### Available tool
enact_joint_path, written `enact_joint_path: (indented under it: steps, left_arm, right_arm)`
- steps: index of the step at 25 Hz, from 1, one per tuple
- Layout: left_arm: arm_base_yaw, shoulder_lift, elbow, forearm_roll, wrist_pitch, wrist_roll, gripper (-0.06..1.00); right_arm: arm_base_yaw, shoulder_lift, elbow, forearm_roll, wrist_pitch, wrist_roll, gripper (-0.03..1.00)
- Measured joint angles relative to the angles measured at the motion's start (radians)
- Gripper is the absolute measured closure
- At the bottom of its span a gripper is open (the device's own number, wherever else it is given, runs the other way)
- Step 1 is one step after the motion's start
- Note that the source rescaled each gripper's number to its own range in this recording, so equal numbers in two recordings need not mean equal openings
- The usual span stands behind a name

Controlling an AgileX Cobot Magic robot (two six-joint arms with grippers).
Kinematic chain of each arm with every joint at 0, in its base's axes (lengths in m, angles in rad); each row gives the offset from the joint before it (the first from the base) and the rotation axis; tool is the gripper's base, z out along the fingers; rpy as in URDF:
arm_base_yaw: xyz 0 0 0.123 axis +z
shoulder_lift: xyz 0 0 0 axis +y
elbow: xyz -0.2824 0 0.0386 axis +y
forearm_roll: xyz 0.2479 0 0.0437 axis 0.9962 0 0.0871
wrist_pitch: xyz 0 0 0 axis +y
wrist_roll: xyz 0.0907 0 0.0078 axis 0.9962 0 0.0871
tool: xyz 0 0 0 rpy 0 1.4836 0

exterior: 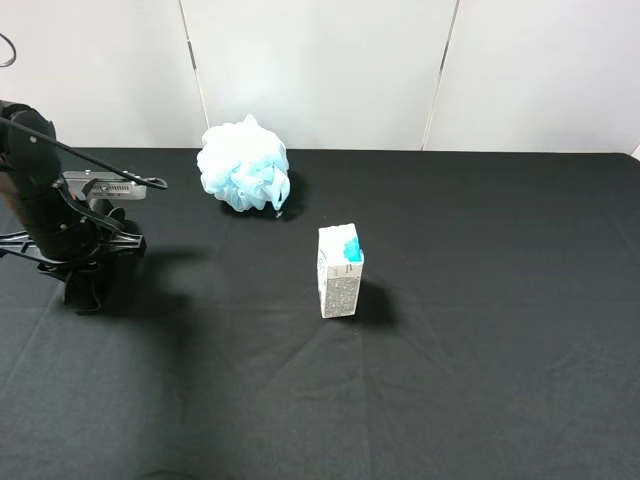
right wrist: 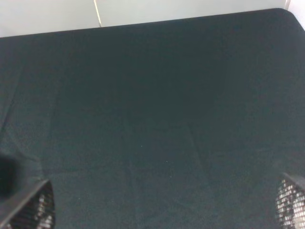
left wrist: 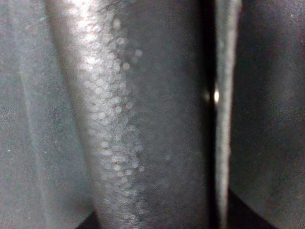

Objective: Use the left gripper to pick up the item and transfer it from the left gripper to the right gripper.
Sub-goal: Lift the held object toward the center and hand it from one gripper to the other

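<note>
The item (left wrist: 143, 119) fills the left wrist view as a blurred, pebbled, matte black surface pressed close to the camera. In the exterior high view my left gripper (exterior: 85, 290) is down on the black cloth at the far left, under its white-silver camera box. It is shut, apparently on the item, which I cannot pick out there against the dark cloth and fingers. My right gripper (right wrist: 162, 210) does not show in the exterior high view. Its own wrist view shows its fingertips (right wrist: 33, 207) wide apart, open over bare black cloth with nothing between them.
A light-blue-and-white mesh bath puff (exterior: 245, 165) sits at the back of the table. A small white-and-teal carton (exterior: 340, 270) stands upright near the middle. Black cloth (exterior: 480, 350) covers the table, with a white wall behind it.
</note>
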Motion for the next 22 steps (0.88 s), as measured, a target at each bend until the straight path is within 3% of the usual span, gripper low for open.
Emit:
enact_joint_path:
  steps: [10,22]
  left_arm:
    - [0.0,-0.108,0.0,0.001,0.121,0.015,0.93]
    - [0.0,-0.342,0.0,0.001,0.348,0.176,0.93]
  right_arm:
    - [0.0,0.0,0.0,0.0,0.0,0.0,-0.03]
    - [0.0,0.0,0.0,0.0,0.0,0.0,-0.03]
